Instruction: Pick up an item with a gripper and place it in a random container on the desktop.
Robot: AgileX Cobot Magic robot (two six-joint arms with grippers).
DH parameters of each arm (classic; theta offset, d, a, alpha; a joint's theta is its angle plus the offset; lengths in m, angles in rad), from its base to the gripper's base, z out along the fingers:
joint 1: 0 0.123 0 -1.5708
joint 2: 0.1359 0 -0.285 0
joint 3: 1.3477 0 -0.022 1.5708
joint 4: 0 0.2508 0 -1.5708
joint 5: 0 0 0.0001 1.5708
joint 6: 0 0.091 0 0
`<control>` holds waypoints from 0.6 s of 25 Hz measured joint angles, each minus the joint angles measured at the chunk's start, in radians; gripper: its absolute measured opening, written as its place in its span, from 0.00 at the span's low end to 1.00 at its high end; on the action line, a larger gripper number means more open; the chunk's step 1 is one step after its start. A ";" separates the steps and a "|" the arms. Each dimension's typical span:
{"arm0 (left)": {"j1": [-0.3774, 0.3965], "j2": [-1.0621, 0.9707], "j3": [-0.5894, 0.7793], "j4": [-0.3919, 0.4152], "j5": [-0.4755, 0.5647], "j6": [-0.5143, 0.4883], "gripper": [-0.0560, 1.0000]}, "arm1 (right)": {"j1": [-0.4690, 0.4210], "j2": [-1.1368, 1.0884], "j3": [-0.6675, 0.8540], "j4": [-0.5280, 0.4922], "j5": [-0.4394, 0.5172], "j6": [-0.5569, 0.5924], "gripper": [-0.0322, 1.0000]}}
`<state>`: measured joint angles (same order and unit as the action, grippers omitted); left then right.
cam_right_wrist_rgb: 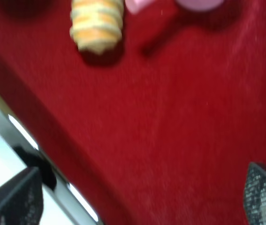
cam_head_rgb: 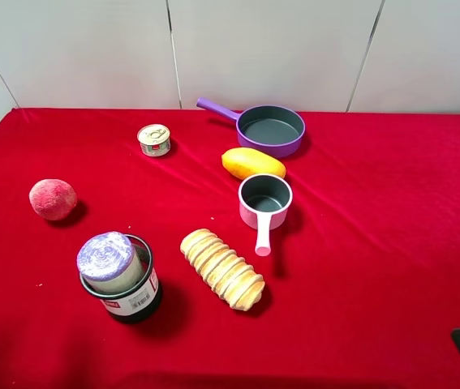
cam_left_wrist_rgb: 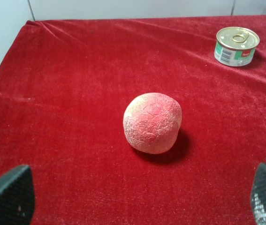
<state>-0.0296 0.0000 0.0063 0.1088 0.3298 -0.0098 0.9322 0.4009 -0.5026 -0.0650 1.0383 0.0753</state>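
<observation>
Finds the white canister (cam_head_rgb: 108, 259) already resting, slightly tilted, inside the black mesh cup (cam_head_rgb: 132, 301) at the front left of the red desktop (cam_head_rgb: 376, 243), so the placement reads as done. Shows both claws spread wide and empty, the left gripper (cam_left_wrist_rgb: 142, 199) facing a peach (cam_left_wrist_rgb: 152, 123) and the right gripper (cam_right_wrist_rgb: 137, 201) over bare cloth near a bread roll (cam_right_wrist_rgb: 96, 23). Puts the canister well apart from either pair of fingers and outside both wrist views.

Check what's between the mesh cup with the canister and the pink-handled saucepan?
In the exterior high view, the ridged bread roll lies diagonally between the mesh cup, which holds the canister, and the pink-handled saucepan. Otherwise only red cloth.
</observation>
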 joint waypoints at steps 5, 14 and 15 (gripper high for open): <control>0.000 0.000 0.000 0.000 0.000 0.000 0.91 | -0.003 -0.069 0.003 -0.021 -0.006 0.030 0.65; 0.000 0.000 0.000 0.000 0.000 0.000 0.91 | -0.272 -0.215 0.003 -0.053 -0.006 0.076 0.65; 0.000 0.000 0.000 0.000 0.000 0.000 0.91 | -0.319 -0.230 0.003 -0.053 -0.006 0.075 0.65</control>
<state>-0.0296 0.0000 0.0063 0.1088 0.3298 -0.0098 0.6127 0.1709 -0.4994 -0.1178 1.0322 0.1499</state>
